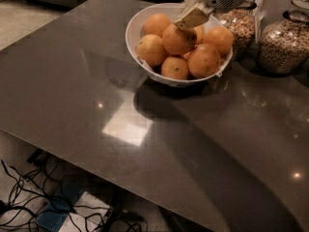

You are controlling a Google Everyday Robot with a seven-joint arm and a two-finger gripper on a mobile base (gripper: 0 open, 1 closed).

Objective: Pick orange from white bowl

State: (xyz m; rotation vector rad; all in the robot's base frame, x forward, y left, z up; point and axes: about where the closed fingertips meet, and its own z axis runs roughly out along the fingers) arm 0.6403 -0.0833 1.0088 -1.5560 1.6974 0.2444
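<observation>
A white bowl (140, 25) stands at the far side of the dark table and holds several oranges. My gripper (189, 21) reaches in from the upper right, over the middle of the bowl. Its tan finger (194, 17) lies against the top of one orange (175, 39), which sits higher than the others at the centre of the pile. The other finger is hidden behind that orange. The gripper looks shut on this orange. More oranges lie around it, at the left (150, 49), the front (175, 67) and the right (204, 60).
Two clear glass jars of grain stand right of the bowl, one just behind it (240, 25) and one further right (284, 41). The dark grey table (145, 129) spreads toward me. Cables and a box (58, 207) lie on the floor below its near edge.
</observation>
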